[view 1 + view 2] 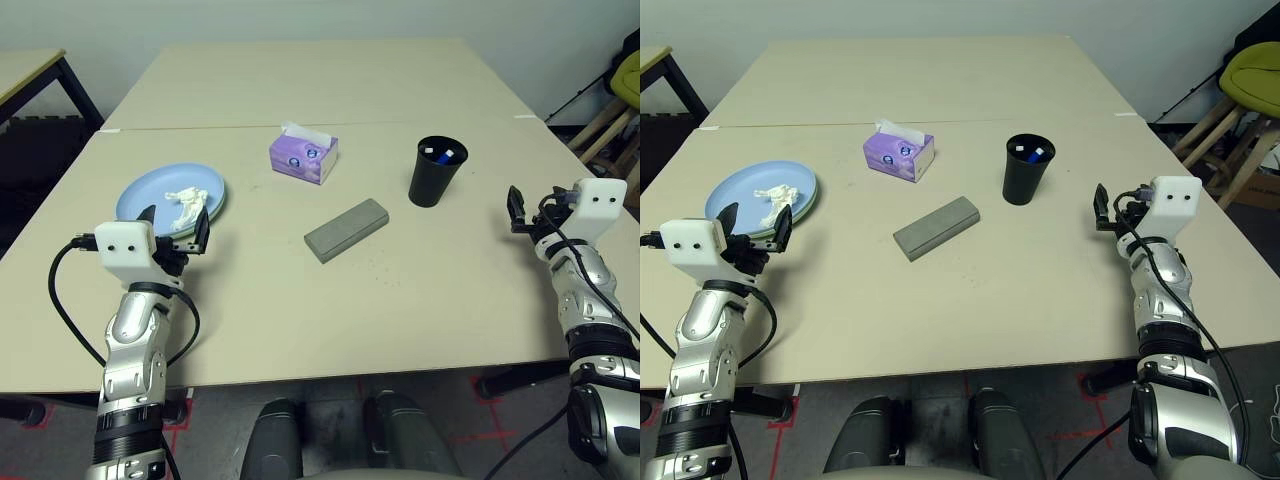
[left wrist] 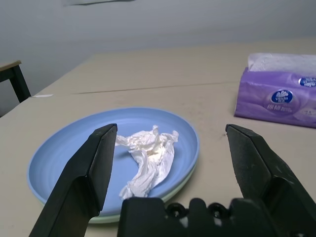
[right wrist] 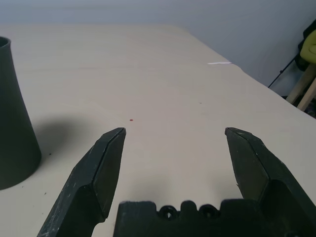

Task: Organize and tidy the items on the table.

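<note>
Pale beige table (image 1: pixel 420 300), matte, with a thin seam across its far half. On the left, a smooth round blue plate (image 1: pixel 150 190) stacked on a green one, the green plate (image 2: pixel 185 175) showing as a thin rim beneath in the left wrist view. Crumpled white tissue (image 1: pixel 187 203) lying on the blue plate, soft and creased. Just before the plates, left gripper (image 1: pixel 176 222) spread wide and holding nothing, its black wedge-shaped fingers (image 2: pixel 94 168) framing the tissue from the near side.

Mid-table, a grey oblong case (image 1: pixel 346 229), felt-like, lying slantwise. Behind it, a purple box (image 1: pixel 303 154) of tissues, glossy, with a white sheet poking out of the top. To the right, a tapered black cup (image 1: pixel 437 171), upright, with white-and-blue pens (image 1: pixel 440 154) visible down inside it from the head views.

Right gripper (image 1: pixel 519 212) near the table's right edge, well apart from the cup, fingers wide and empty. In the right wrist view, just the cup's dull black wall beside one finger, nothing of its contents; bare tabletop between the fingers.
</note>
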### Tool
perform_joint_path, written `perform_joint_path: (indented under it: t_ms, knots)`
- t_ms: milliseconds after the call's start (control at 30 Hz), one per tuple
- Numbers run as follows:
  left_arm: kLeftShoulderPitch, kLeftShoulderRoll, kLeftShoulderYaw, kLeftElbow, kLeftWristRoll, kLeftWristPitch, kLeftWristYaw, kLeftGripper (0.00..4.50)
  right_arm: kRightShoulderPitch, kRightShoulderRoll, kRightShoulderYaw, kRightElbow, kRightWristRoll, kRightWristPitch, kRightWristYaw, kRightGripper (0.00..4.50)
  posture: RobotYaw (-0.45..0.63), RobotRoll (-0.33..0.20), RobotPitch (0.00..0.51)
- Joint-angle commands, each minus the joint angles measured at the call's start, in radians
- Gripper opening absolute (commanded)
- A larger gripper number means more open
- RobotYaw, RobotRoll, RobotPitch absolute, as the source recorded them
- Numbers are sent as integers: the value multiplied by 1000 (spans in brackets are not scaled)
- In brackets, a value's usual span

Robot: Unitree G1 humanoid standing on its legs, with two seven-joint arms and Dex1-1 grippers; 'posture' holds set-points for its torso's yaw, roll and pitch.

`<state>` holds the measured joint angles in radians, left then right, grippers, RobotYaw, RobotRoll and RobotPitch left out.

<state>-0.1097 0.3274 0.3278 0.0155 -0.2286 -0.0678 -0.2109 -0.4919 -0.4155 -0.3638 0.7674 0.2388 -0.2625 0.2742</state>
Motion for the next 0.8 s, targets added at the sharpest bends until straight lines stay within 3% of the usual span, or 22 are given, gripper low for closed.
perform_joint_path:
  t_ms: [33,200,800]
  knots:
    - [-10,-14,21,-1,-38,34,13,4500,22,4,-30,52,29,-42,16,4422,56,0,47]
    - [-13,-13,25,-13,-60,58,17,4500,35,14,-46,63,73,-42,70,4422,57,0,42]
    - [-18,-7,28,-79,-76,113,32,4500,55,7,-33,67,62,-67,119,4422,59,0,38]
